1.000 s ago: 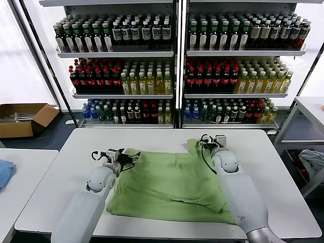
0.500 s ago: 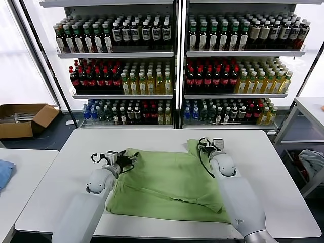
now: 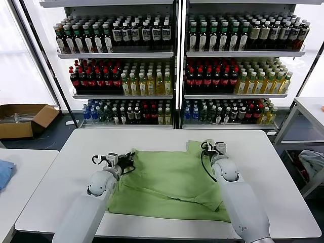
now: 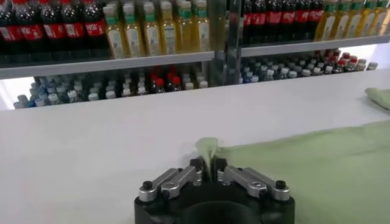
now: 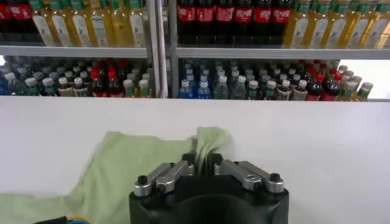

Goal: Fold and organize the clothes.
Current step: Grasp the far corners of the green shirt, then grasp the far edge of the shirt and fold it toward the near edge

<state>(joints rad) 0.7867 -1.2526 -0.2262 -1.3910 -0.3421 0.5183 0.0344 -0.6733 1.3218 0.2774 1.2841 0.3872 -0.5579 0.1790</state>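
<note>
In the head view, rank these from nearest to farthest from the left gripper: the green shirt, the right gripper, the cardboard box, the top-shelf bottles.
1. Green shirt: its far-left corner is pinched in the left gripper.
2. Right gripper: across the shirt, at its far-right corner.
3. Cardboard box: on the floor, off to the left.
4. Top-shelf bottles: high behind the table.

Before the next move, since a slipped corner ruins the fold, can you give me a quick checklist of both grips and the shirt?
1. Left gripper shut on a shirt corner: ok.
2. Right gripper shut on the far shirt corner: ok.
3. Shirt flat between the grippers: not ok, wrinkled, with a fold near the right arm.
4. Shirt fully on the table: ok.
5. Grip depth on the fabric: cannot tell.
</note>
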